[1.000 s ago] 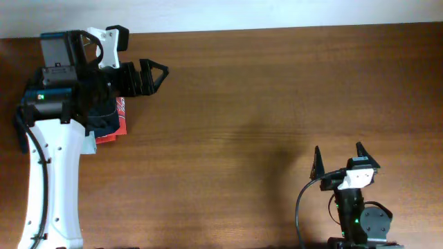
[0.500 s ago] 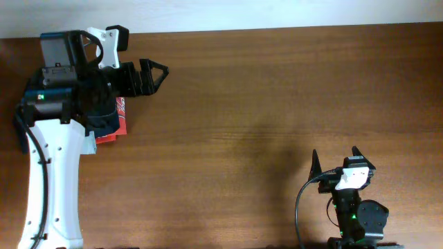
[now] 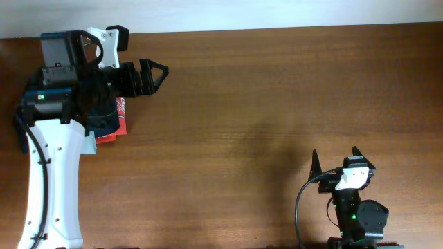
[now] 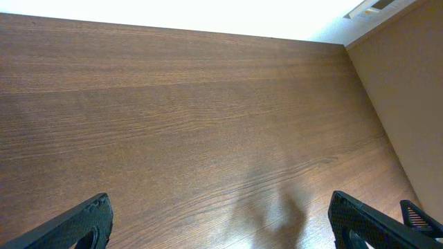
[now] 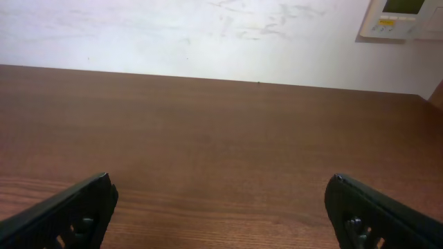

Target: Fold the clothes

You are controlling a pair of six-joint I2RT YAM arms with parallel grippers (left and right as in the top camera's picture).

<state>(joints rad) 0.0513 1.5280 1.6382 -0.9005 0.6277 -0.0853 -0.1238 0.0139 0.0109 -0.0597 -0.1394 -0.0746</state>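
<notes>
The clothes are out of view in both wrist views; only bare brown table (image 3: 263,104) shows. My left gripper (image 3: 158,76) hangs at the far left of the table, open, pointing right, with nothing in it. In the left wrist view the left gripper (image 4: 221,225) shows its two dark fingertips (image 4: 86,225) wide apart over bare wood. My right gripper (image 3: 336,155) stands near the front right edge, open and empty. In the right wrist view the right gripper (image 5: 221,207) has its fingertips (image 5: 79,211) far apart above the wood.
A red-orange and navy garment (image 3: 116,126) lies partly under the left arm at the left edge, with a pale blue scrap (image 3: 89,144) beside it. A white wall (image 5: 208,34) runs along the table's far edge, with a control panel (image 5: 401,17) on it.
The right arm has drawn back slightly toward the front edge, then held still. The left arm has not moved. Both grippers stay open.
</notes>
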